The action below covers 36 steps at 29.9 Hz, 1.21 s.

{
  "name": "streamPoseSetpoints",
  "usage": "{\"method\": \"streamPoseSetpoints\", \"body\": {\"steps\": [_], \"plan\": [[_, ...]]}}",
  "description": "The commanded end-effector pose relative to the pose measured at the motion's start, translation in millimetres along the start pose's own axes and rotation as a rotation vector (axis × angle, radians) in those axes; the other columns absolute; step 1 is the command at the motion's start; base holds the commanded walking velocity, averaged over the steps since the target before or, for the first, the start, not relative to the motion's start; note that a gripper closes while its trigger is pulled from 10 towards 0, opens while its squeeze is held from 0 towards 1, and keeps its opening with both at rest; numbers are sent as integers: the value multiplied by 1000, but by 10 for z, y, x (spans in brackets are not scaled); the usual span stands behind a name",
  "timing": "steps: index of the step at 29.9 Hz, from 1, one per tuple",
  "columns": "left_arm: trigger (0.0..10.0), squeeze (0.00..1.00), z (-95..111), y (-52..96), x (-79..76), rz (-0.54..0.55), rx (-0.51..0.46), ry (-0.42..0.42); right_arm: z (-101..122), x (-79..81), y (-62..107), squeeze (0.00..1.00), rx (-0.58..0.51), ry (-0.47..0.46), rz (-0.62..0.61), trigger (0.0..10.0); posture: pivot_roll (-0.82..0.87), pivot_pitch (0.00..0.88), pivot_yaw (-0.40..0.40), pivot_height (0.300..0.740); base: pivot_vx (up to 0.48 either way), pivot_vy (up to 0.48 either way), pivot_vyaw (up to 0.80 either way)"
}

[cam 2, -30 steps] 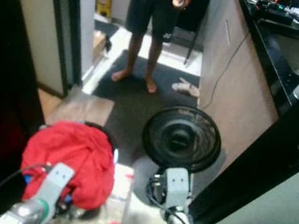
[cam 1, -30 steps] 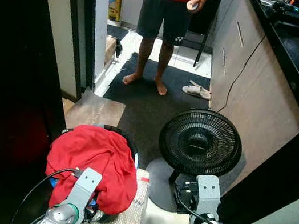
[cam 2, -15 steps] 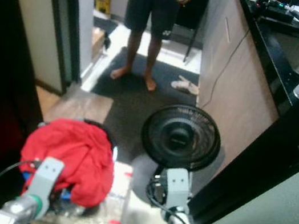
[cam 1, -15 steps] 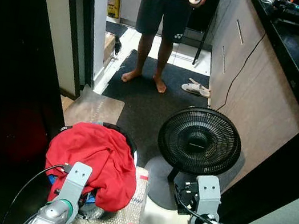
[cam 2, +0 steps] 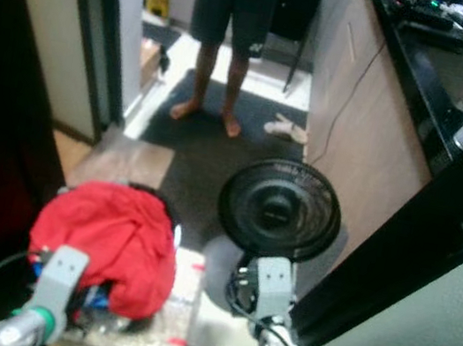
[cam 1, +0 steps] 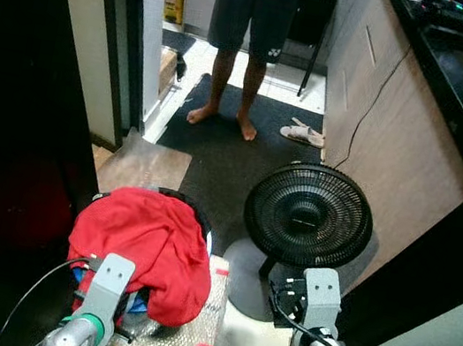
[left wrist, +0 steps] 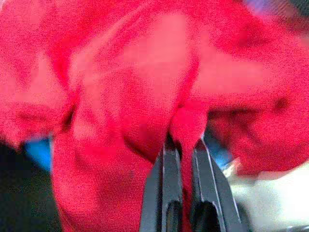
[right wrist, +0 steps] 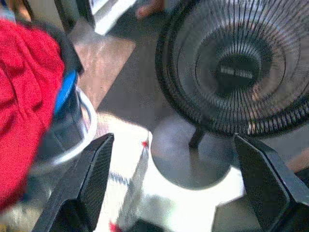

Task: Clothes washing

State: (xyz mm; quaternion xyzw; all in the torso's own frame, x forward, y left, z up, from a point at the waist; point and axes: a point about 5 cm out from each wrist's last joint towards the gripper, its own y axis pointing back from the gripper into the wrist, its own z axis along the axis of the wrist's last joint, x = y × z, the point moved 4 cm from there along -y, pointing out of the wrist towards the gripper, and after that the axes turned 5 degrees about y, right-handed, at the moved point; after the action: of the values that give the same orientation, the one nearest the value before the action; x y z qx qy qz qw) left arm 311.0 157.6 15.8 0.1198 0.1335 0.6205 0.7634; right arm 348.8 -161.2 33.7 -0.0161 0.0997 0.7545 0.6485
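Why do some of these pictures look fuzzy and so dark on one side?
Left eye view is sharpest, its left side in deep shadow; right eye view is softer, the fan smeared; left wrist view blurs the close red garment; right wrist view is bright and slightly blurred.

A red garment [cam 1: 147,243] covers a white-rimmed basket [right wrist: 65,94]; the fan [cam 1: 308,215] is black, the mat [cam 1: 240,152] dark, the person's shorts [cam 1: 254,7] dark.
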Motion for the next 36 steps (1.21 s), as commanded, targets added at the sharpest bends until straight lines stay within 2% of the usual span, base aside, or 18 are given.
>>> {"method": "streamPoseSetpoints", "body": {"steps": [1,2,3,4,5,6,7,10,12,14,17,21,23,24,26,27,30,36], "plan": [[10000,0,357,68,-201,-106,-129,14,66,3,9,0,-43,-20,-1,10000,20,87,-21,740,0,0,0],[10000,0,638,166,-358,-186,-224,7,196,42,-18,0,-99,-30,11,10000,26,87,-20,740,0,0,0],[10000,0,638,166,-358,-186,-224,7,196,42,-18,0,-99,-30,11,10000,26,87,-20,740,0,0,0],[10000,0,932,295,-542,-283,-320,-1,356,83,-48,0,-161,-41,26,10000,26,84,-20,740,0,0,0],[10000,0,1094,385,-657,-344,-374,-6,457,108,-63,0,-199,-48,36,10000,26,84,-20,740,0,0,0],[10000,0,1094,385,-657,-344,-374,-6,457,108,-63,0,-199,-48,36,10000,26,84,-20,740,0,0,0],[10000,0,1233,494,-779,-431,-414,14,560,128,-78,0,-235,-55,47,10000,26,84,-20,740,0,0,0],[10000,0,1289,587,-864,-517,-418,34,663,146,-93,0,-269,-64,59,10000,27,76,-19,740,0,0,0],[10000,0,1191,654,-921,-602,-364,15,862,201,-115,0,-329,-96,104,10000,24,71,-16,740,0,0,0],[10000,0,1123,658,-911,-607,-336,-3,938,232,-117,0,-351,-114,129,10000,24,71,-16,740,0,0,0],[10000,0,1099,650,-881,-573,-308,11,1168,376,-85,0,-407,-146,262,10000,22,67,-17,740,0,0,0],[10000,0,1133,642,-907,-554,-302,9,1087,407,-76,0,-359,-53,330,10000,25,63,-23,740,0,0,0],[10000,0,1133,642,-907,-554,-302,9,1087,407,-76,0,-359,-53,330,10000,25,63,-23,740,0,0,0],[10000,0,1142,640,-903,-543,-301,13,1021,443,-44,1000,-329,-43,388,10000,24,62,-25,740,0,0,0],[10000,0,1142,640,-903,-543,-301,13,1021,443,-44,1000,-329,-43,388,10000,24,62,-25,740,0,0,0],[10000,0,1169,646,-881,-525,-294,20,774,599,121,1000,-220,16,599,10000,28,61,-29,740,0,0,0],[10000,0,1183,647,-868,-518,-290,20,612,666,237,1000,-154,48,700,10000,32,62,-32,740,0,0,0],[10000,0,1195,619,-841,-496,-288,19,355,572,242,1000,-69,51,637,10000,40,72,-31,740,0,0,0]]}}
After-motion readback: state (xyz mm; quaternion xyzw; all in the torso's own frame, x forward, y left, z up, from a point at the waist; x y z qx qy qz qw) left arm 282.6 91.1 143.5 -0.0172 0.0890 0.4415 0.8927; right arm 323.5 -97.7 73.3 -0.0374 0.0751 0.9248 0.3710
